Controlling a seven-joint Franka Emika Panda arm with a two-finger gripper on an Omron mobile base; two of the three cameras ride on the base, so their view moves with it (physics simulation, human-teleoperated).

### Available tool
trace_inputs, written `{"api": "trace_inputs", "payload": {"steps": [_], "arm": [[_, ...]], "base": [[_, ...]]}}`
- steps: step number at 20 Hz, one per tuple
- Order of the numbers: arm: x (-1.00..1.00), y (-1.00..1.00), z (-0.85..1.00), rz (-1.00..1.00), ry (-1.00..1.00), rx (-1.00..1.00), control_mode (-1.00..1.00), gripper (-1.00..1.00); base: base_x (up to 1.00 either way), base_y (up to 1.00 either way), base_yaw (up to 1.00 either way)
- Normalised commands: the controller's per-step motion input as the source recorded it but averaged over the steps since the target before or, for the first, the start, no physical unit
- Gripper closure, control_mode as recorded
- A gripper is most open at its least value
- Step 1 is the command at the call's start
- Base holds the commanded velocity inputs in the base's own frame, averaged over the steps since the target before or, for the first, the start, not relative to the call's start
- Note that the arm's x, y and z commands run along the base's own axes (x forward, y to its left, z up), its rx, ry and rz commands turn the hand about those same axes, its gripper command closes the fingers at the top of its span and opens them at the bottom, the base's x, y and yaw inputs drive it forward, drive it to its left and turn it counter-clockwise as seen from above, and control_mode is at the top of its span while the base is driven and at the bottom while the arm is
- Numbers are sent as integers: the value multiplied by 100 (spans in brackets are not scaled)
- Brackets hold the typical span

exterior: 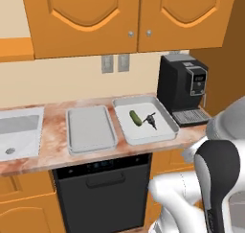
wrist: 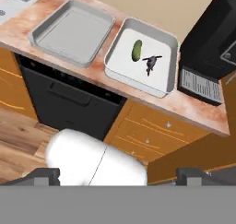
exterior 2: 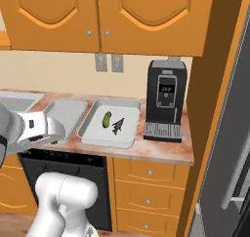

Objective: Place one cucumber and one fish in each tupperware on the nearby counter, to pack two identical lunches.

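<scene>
Two pale grey tupperware trays lie side by side on the marbled counter (exterior: 52, 153). The left tupperware (exterior: 91, 129) (wrist: 69, 32) holds nothing. In the right tupperware (exterior: 162, 135) (wrist: 138, 82) a dark green cucumber (exterior: 135, 117) (exterior 2: 106, 119) (wrist: 137, 50) lies next to a small dark grey fish (exterior: 150, 120) (exterior 2: 117, 125) (wrist: 151, 61). My gripper (wrist: 120, 176) hangs well back from the counter and above the floor. It is open, its fingertips (wrist: 44, 174) far apart with nothing held. A second cucumber and a second fish are out of view.
A black coffee machine (exterior: 184, 86) (exterior 2: 166, 99) stands just right of the right tray. The steel sink (exterior: 16, 131) is inset at the counter's left. A dark dishwasher (exterior: 103, 189) sits under the trays, orange cabinets hang above, and a tall grey fridge (exterior 2: 229, 148) stands at the far right.
</scene>
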Motion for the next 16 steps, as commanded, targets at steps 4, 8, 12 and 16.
{"api": "trace_inputs", "payload": {"steps": [4,8,12,16], "arm": [[0,0,0,0,0,0,100,-100],[0,0,0,0,0,0,100,-100],[0,0,0,0,0,0,100,-100],[0,0,0,0,0,0,100,-100]], "base": [[-100,-56,0],[-100,-81,-4],[-100,-97,-3],[-59,-100,0]]}}
